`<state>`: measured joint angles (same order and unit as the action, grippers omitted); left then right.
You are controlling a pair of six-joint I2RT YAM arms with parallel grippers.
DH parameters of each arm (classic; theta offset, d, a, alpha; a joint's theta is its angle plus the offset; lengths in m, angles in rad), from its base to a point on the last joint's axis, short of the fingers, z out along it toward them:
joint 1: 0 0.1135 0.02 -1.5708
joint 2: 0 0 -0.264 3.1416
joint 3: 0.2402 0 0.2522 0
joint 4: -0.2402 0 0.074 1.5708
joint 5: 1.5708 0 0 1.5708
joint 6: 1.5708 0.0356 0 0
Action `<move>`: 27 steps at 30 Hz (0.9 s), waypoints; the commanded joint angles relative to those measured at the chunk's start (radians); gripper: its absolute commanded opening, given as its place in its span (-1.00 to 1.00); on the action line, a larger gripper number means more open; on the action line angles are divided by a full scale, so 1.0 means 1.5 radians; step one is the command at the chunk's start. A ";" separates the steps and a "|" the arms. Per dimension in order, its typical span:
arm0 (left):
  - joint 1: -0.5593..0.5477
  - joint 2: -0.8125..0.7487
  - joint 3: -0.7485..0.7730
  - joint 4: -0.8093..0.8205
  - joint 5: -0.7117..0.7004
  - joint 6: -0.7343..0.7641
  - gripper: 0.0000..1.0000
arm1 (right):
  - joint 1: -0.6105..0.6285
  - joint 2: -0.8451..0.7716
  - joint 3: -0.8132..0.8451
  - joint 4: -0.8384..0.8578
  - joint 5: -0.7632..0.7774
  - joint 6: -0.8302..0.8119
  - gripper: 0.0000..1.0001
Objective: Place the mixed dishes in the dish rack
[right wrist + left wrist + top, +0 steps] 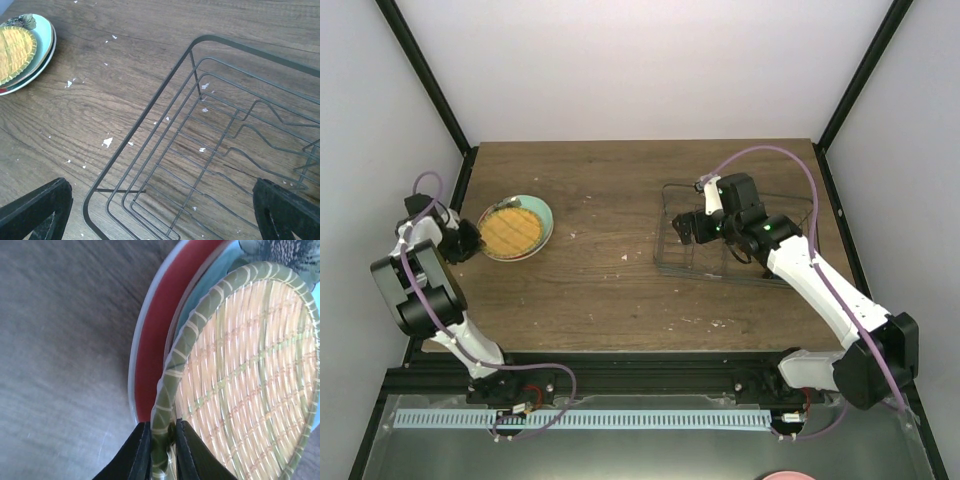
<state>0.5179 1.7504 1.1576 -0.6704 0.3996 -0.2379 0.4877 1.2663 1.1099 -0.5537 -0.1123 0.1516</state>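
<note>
A yellow-orange woven plate (510, 230) lies on a mint green plate (540, 212) at the table's left side. In the left wrist view the woven plate (250, 380) rests on the mint green plate (220, 275), with a red-rimmed plate (160, 330) under both. My left gripper (162, 427) is shut on the woven plate's green rim, also seen from above (470, 240). The dark wire dish rack (660, 262) stands at the right with nothing in it. My right gripper (688, 228) hangs open over the rack's left end (149, 105). The bowl and the mug are out of view.
The plate stack shows at the far left of the right wrist view (42, 35). White crumbs (107, 142) dot the wooden table between the stack and the rack. Black frame posts stand at the table's back corners. A pink object (788, 476) peeks in below the table's near edge.
</note>
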 commanded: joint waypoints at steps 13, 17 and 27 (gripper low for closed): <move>0.007 -0.165 -0.076 -0.007 0.077 -0.018 -1.00 | 0.005 0.061 0.045 0.024 -0.149 0.024 1.00; 0.008 -0.198 -0.110 0.037 0.120 -0.035 -1.00 | 0.005 0.068 0.051 0.030 -0.192 0.033 1.00; 0.007 -0.287 -0.189 0.155 0.274 -0.073 -1.00 | 0.005 0.130 0.032 0.116 -0.438 0.136 1.00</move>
<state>0.5266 1.3720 0.9062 -0.5617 0.6601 -0.3107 0.4877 1.4143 1.1366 -0.4614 -0.5713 0.2642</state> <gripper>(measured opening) 0.070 0.999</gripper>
